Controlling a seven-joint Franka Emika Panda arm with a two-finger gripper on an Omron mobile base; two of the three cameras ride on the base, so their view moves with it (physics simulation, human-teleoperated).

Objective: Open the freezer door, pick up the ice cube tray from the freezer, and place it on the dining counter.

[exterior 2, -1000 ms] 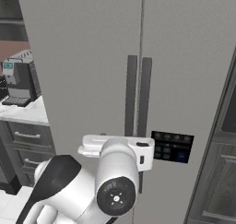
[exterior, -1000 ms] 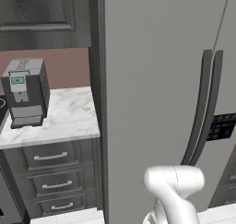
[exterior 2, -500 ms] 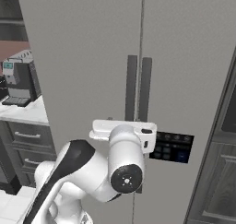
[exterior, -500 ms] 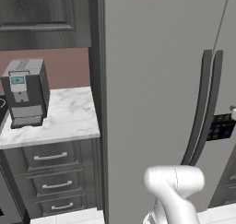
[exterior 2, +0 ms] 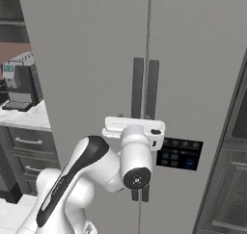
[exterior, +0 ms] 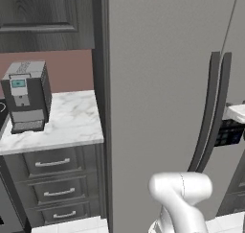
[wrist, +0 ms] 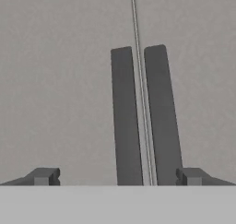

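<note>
At 12 o'clock of gripper point(wrist: 117, 177), fingers apart: freezer door point(wrist: 60, 89) shut, handle point(wrist: 125, 117) ungrasped; tray pick and placement remain.

The freezer point(exterior 2: 96, 59) is closed, and its two doors meet at a central seam. Two vertical bar handles point(wrist: 126, 117) are set side by side at that seam. A control panel point(exterior 2: 179, 153) is mounted on the door to the right of the handles. A worktop point(exterior: 67, 122) adjoins the freezer's left side; a coffee machine point(exterior: 26, 95) is placed on it, and drawers point(exterior: 52, 181) are stacked beneath.
</note>
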